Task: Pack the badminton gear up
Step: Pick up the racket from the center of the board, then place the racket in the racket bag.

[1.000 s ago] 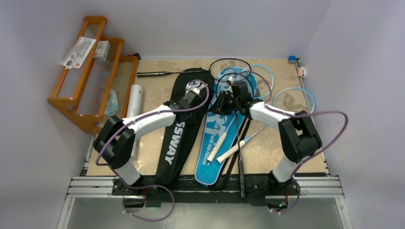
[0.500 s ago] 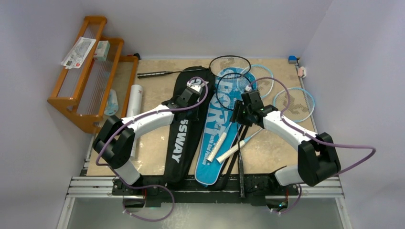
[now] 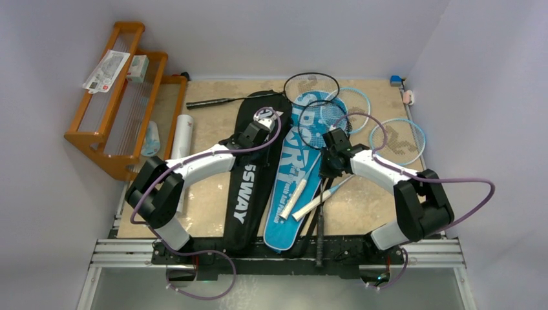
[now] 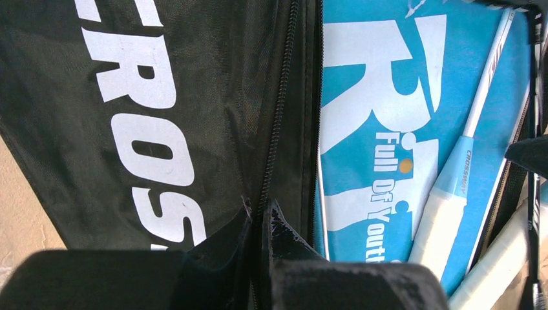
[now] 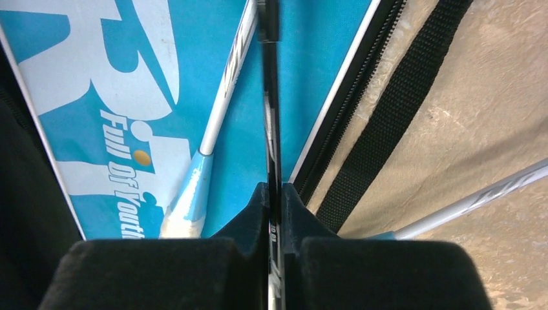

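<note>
The black CROSSWAY cover [image 3: 249, 187] lies lengthwise left of centre, with the blue SPORT cover [image 3: 294, 145] beside it. My left gripper [image 3: 257, 132] is shut on the black cover's zipper edge [image 4: 278, 116]; the zip runs between its fingertips [image 4: 245, 223]. My right gripper [image 3: 328, 166] is shut on the thin shaft of a black racket [image 5: 268, 97], whose head [image 3: 323, 119] rests on the blue cover [image 5: 97, 77]. Two light-blue rackets [image 3: 298, 194] [image 3: 352, 103] lie across and right of the blue cover. A second black racket [image 3: 311, 87] lies at the back. A white tube [image 3: 182, 135] lies left.
An orange wooden rack [image 3: 116, 103] holding small packets stands at the left edge. The blue cover's black strap [image 5: 394, 129] lies on the tan mat [image 3: 375, 200]. Walls close in at the back and right. The arms' rail [image 3: 278, 255] runs along the near edge.
My right gripper has slid nearer along the black racket's shaft, opened wide on the way, and now is shut on it. The left gripper has stayed clamped on the black cover.
</note>
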Robot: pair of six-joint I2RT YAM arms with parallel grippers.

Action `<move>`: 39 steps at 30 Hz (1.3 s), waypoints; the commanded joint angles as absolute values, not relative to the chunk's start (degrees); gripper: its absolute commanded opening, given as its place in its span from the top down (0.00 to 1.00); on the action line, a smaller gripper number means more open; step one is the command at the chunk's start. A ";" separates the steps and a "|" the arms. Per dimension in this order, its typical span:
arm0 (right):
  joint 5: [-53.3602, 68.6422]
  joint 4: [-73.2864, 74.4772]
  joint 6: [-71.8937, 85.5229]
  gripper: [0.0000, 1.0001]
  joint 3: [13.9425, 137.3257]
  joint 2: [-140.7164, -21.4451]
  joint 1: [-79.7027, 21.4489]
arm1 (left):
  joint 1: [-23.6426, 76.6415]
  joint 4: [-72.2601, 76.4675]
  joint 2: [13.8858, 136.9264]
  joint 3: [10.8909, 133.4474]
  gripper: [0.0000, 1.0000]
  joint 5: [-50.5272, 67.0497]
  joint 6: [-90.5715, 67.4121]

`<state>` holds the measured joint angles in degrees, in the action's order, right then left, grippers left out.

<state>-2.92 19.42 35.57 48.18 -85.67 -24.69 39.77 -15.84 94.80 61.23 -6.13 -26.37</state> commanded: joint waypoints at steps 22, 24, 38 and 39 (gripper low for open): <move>-0.84 43.46 35.90 1.00 48.95 -69.24 -42.09 | 39.34 -13.17 92.85 64.95 1.00 -6.65 -26.72; -0.79 43.87 36.27 1.00 49.30 -68.50 -43.37 | 39.35 -13.11 92.88 64.95 1.00 -6.42 -26.72; -1.32 40.77 35.46 1.00 54.49 -77.15 -51.71 | 39.43 -17.25 92.70 66.53 1.00 -0.37 -24.18; -1.32 40.15 35.13 1.00 55.17 -77.99 -51.90 | 39.45 -17.82 92.68 66.61 1.00 -0.28 -24.11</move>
<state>-1.98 41.76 36.01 51.03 -76.27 -50.74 39.48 -17.21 94.37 63.22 -3.95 -25.63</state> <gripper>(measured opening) 0.027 0.011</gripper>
